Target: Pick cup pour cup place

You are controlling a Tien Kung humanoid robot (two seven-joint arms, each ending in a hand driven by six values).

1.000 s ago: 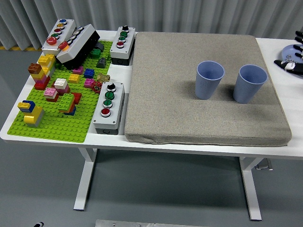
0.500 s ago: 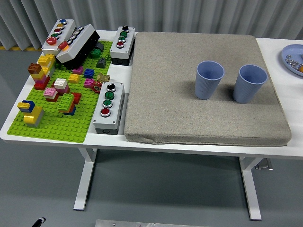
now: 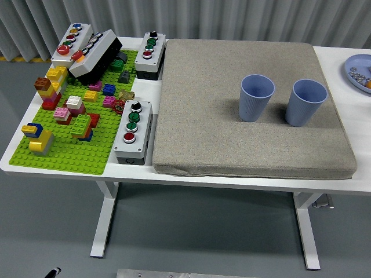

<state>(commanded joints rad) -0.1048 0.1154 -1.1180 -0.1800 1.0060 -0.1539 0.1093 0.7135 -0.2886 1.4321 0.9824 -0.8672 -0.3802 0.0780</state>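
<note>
Two blue ribbed cups stand upright side by side on a grey-brown mat (image 3: 232, 145). The left cup (image 3: 256, 97) is near the mat's middle right. The right cup (image 3: 308, 102) is close to the mat's right edge. I cannot see into either cup well enough to tell its contents. Of my hands, only a fingertip of the left is in view.
A green brick baseplate (image 3: 69, 153) with several coloured bricks fills the table's left. Four grey button boxes (image 3: 133, 130) (image 3: 150, 54) (image 3: 72, 41) stand around it. A blue plate (image 3: 360, 70) with small items sits at the right edge.
My right hand, seen one second ago over the blue plate at the right edge, has withdrawn out of view. The cups have not moved.
</note>
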